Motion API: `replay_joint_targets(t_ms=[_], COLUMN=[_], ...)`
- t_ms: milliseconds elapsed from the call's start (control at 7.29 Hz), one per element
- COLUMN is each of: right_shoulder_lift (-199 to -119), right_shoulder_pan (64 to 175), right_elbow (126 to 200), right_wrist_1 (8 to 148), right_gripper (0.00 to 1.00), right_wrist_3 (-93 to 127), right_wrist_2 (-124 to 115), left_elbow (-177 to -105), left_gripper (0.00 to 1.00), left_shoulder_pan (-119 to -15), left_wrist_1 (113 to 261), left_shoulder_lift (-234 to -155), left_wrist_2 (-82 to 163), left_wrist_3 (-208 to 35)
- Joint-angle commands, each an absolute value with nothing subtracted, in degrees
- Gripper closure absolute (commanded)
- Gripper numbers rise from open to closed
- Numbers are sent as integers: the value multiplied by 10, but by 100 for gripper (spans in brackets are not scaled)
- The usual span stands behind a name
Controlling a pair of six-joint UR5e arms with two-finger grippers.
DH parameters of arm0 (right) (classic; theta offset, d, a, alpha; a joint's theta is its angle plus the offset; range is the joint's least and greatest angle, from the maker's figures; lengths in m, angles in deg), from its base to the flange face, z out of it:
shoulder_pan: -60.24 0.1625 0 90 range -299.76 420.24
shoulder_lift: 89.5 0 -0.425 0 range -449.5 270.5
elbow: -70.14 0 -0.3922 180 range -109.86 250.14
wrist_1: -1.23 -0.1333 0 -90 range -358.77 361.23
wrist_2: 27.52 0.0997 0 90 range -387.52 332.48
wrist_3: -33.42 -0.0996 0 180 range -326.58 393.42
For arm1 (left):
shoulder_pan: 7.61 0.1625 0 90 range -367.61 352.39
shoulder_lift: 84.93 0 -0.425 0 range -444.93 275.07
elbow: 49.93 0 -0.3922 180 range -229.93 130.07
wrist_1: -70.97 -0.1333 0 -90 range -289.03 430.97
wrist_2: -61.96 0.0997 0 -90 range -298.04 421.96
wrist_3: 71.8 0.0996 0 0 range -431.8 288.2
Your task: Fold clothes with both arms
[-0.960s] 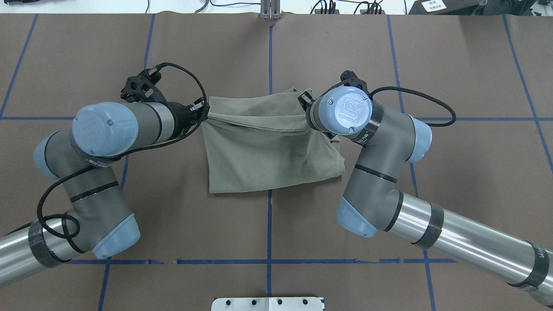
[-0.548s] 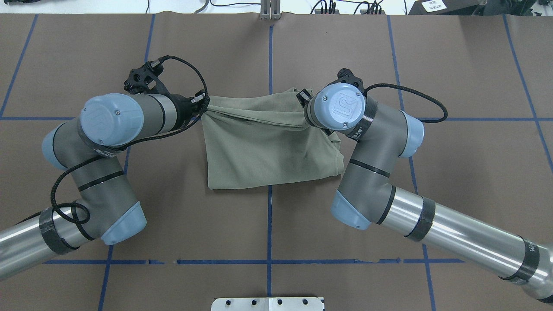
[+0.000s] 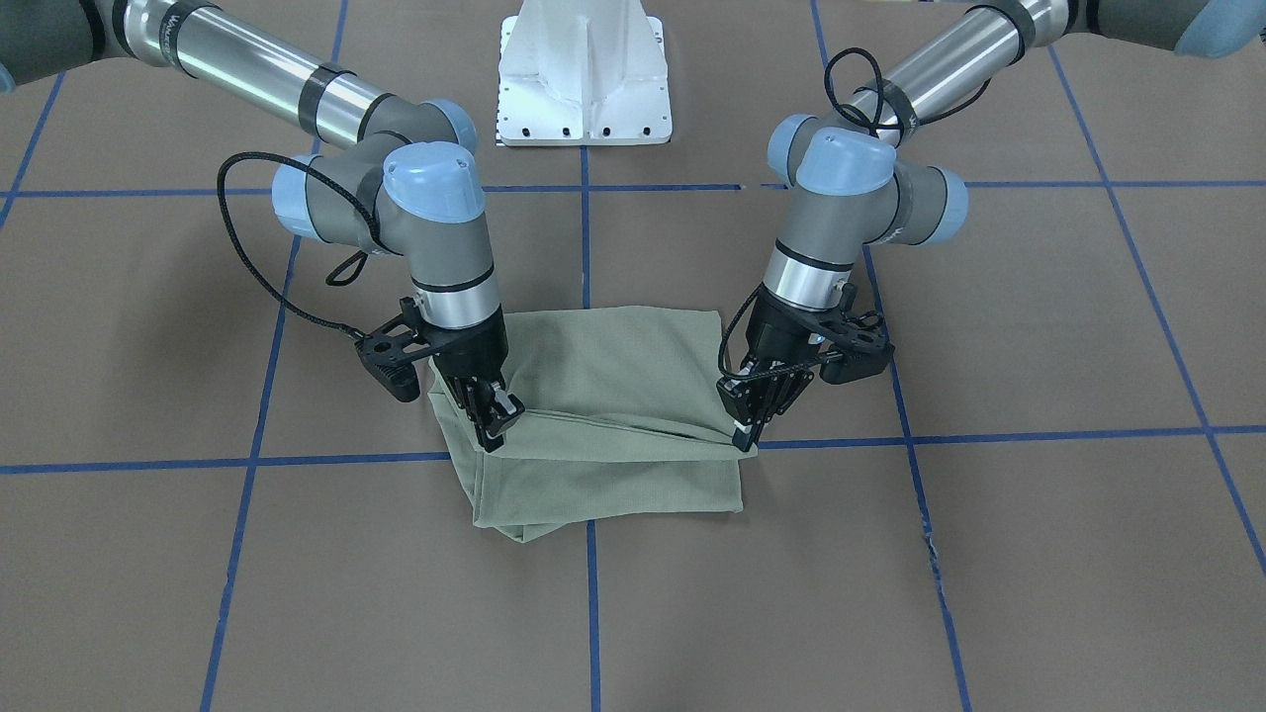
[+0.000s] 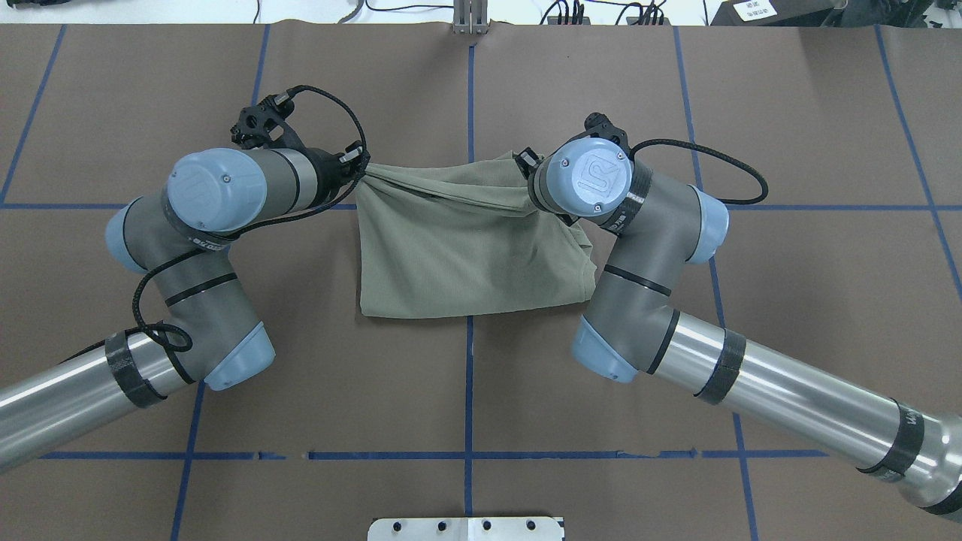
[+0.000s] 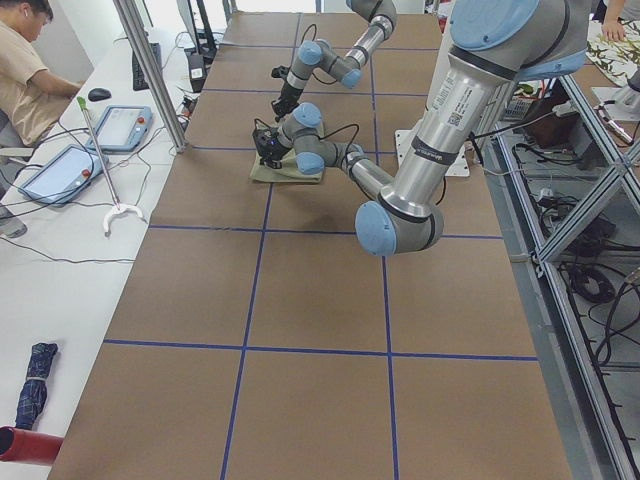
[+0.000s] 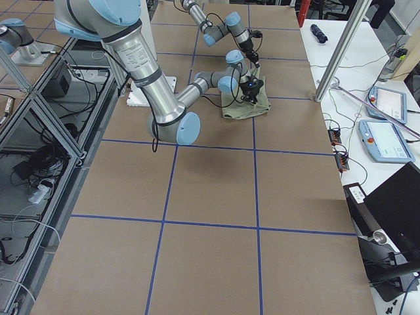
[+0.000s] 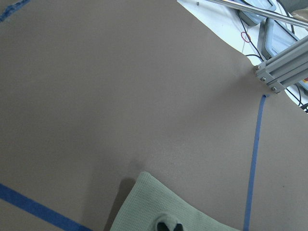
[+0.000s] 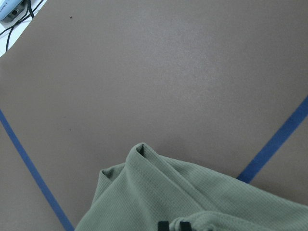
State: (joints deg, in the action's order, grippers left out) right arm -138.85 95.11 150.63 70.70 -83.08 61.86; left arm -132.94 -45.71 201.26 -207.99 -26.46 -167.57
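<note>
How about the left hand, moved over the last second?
Yes. The left hand went forward, away from the robot: from just short of the cross tape line to just past it, still gripping the shirt.

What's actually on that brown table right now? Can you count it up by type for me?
Green shirt: 1
Robot arms: 2, the left arm and the right arm
Grippers: 2, the left gripper and the right gripper, both pinching it
White pedestal base: 1
Total: 6

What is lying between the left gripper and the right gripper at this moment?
Only the green shirt: its raised edge runs from the left gripper to the right gripper, both pinching it. The front-facing view shows this best.
</note>
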Motion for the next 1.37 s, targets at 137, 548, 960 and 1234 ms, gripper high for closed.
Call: replay_joint_targets(t_ms=[137,548,960,1234], right_shoulder_lift=[-1367,-1371,-1433,-1497], right_shoulder_pan=[1039,1055,1122,1209], right_elbow=[1395,1383,1425,1436], right_wrist_1=[638,618,618,617], right_gripper=[0,0,0,0], right_wrist_3=[-675,-640,-469,-306], right_wrist_2=[692,721,825,941], left_elbow=[-1267,-1267,-1305,-1318], left_gripper=[46,46,46,46], left_shoulder_pan=[-529,-540,-592,-678], left_wrist_1=[2033,2035,2035,2031], left_shoulder_lift=[-2096,-2094,-2053,-2011], left_wrist_2=[-267,-292,-422,-551], left_wrist_3=[-1554,-1545,-1401,-1243])
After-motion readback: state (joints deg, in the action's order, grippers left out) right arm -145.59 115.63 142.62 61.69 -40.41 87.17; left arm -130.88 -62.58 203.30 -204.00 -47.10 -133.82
